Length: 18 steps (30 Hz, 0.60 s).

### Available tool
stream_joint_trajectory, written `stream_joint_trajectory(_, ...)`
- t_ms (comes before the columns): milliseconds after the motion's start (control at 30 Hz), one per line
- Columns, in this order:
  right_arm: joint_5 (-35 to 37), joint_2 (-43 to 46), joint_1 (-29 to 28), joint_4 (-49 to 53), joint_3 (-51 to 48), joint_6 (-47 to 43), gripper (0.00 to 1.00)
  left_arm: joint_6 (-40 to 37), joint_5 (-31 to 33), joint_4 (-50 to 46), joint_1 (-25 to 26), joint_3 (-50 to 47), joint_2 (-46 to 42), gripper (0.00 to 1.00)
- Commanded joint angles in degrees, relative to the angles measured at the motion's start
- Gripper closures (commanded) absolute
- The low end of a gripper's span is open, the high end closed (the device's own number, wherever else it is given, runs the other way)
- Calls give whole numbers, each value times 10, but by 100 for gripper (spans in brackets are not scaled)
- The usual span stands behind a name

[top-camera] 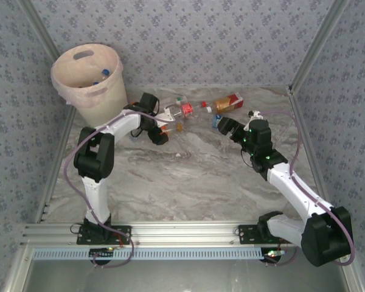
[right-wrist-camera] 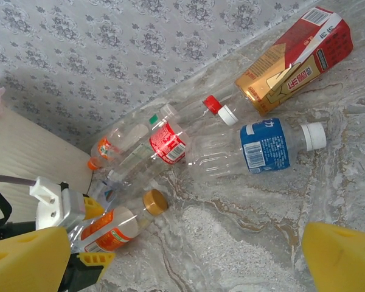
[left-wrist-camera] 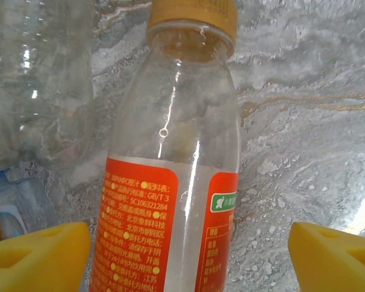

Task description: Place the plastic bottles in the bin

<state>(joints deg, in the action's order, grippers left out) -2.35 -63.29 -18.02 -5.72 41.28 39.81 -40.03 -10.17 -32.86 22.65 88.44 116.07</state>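
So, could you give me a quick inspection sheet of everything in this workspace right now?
Surface: grey marbled table.
Job's things: beige bin holding capped bottles; orange-label bottle, red-label bottle, blue-label bottle, red-gold-label bottle lying near the back wall.
Grippers: left jaws open astride the orange-label bottle; right jaws open, empty.
Cables: mauve cable looped along each arm.
Surroundings: patterned walls, metal rail.
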Motion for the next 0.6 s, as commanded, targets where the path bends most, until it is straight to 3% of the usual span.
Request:
stream_joint_trajectory(0,0,10,4,5,-2,-8,0,-24,44,29,7,-8,4,21)
stream_joint_trajectory(167,-2,4,5,5,0,-7,0,-49,110,63,22,-31,22,25)
stream_joint_trajectory(367,-9,-4,6,6,0,0,0,-46,122,80,25,-36,39,32)
stream_joint_trajectory(567,-10,-4,6,10,-1,2,0,-20,101,98,23,-45,25,50)
